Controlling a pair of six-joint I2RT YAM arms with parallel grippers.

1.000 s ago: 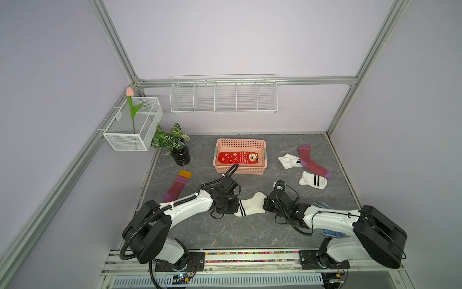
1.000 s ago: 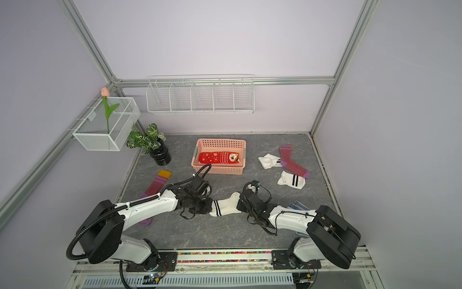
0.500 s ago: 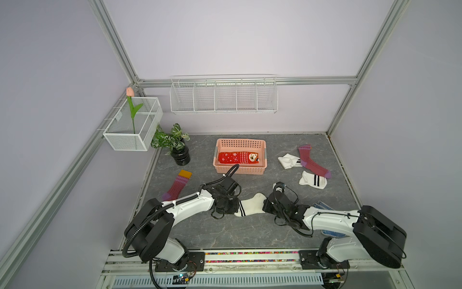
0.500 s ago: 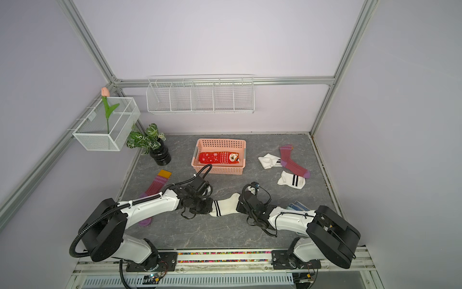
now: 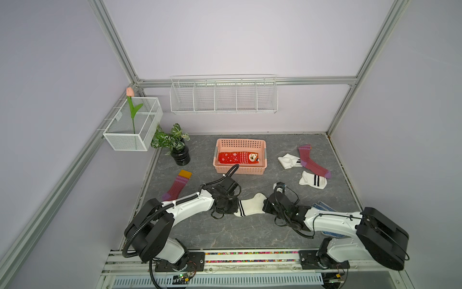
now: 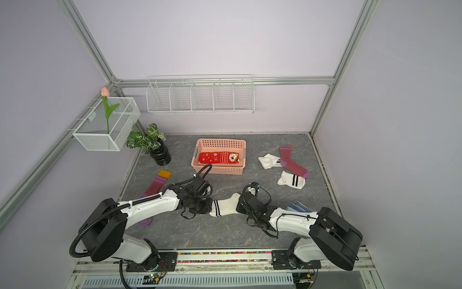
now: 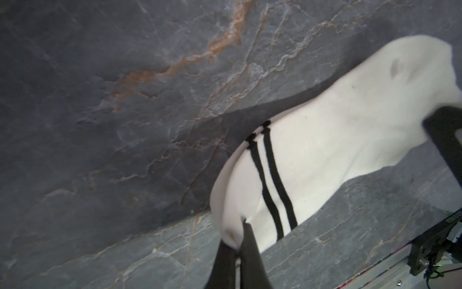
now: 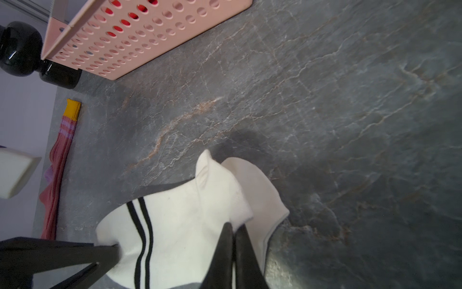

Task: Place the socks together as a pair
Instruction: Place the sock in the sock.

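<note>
The grey marbled counter [image 5: 225, 232] is bare in a broad strip between the arms and its front edge. There is another bare patch between the arms and the pink basket [image 5: 240, 140]. The right side is more crowded. A maroon sock [image 5: 311, 162] with a purple toe lies toward the back right corner, with a crumpled white sock [image 5: 287, 160] against it. A second striped sock [image 5: 312, 180] sits just beside its toe. A blue dotted glove [image 6: 300, 206] lies partly under the right arm near the right edge. The other maroon sock [image 5: 178, 185] lies along the left edge, its mustard cuff toward the back.

Near the middle of the counter, a striped white sock [image 5: 250, 207] is stretched between both arms. It has two black bands near the cuff and casts a shadow on the slab below. The left claw [image 7: 240, 240] is pinched tight on the cuff end. The right claw [image 8: 233, 232] is pinched tight on the foot end. A second white layer shows there, and I cannot tell whether it is a fold or another sock.

The basket, at the back middle, holds a red snowflake sock [image 5: 237, 157]; whether one or two lie there is unclear. A wire bin [image 5: 125, 142] on the left wall holds a tulip [image 5: 130, 92]. A divided wire shelf [image 5: 222, 110] hangs on the back wall, and a potted plant [image 5: 178, 150] stands in the back left corner.
</note>
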